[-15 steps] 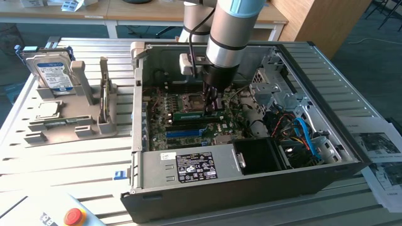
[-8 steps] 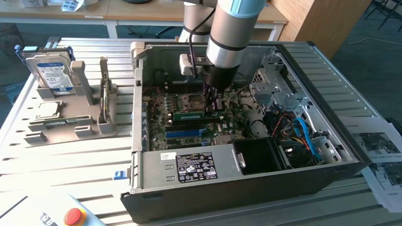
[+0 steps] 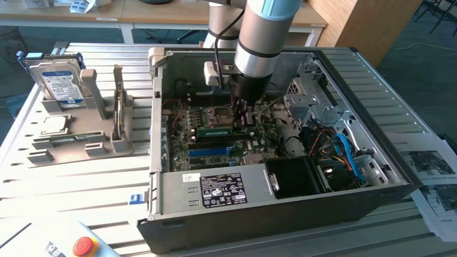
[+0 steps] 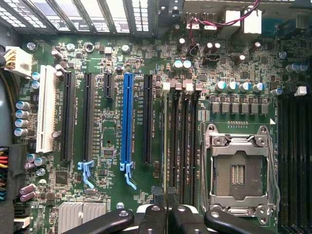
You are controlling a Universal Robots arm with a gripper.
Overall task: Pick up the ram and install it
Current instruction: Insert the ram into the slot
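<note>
**Exterior view.** Open PC case [image 3: 286, 222] on slatted metal surface [image 3: 71, 182], side panel off, motherboard [image 3: 187, 140] facing up. Robot arm [image 3: 260, 32] reaching down into case from above. Tool [image 3: 240, 123] low over board, just beside CPU socket [image 3: 218, 113]. Ram [image 3: 222, 130], a long thin green stick, level across board next to socket, directly under tool tips & touching them. Tool fingers drawn nearly together, pinched on ram's upper edge. Seated in a slot or not: cannot tell. Power supply [image 3: 218, 188] w/ label along near wall of case. Blue cable [image 3: 346, 152] toward exterior view's right. On exterior view's left, grey holder [image 3: 107, 143] on surface, well apart from case. Hard drive [image 3: 61, 83] upright in holder. Small square processor chip [image 3: 55, 125] flat in front of drive. Red button [image 3: 84, 245] at near corner of surface.

**Wrist view.** Board seen straight down. Black fingers [image 4: 152, 217] close together w/ only a narrow gap, in line w/ black memory slots [image 4: 187, 141]. Socket w/ metal frame & bare contacts just beside those slots. Blue expansion slot [image 4: 128, 117] among black ones on far side. Ribbed heatsink [image 4: 80, 212] near fingers.
</note>
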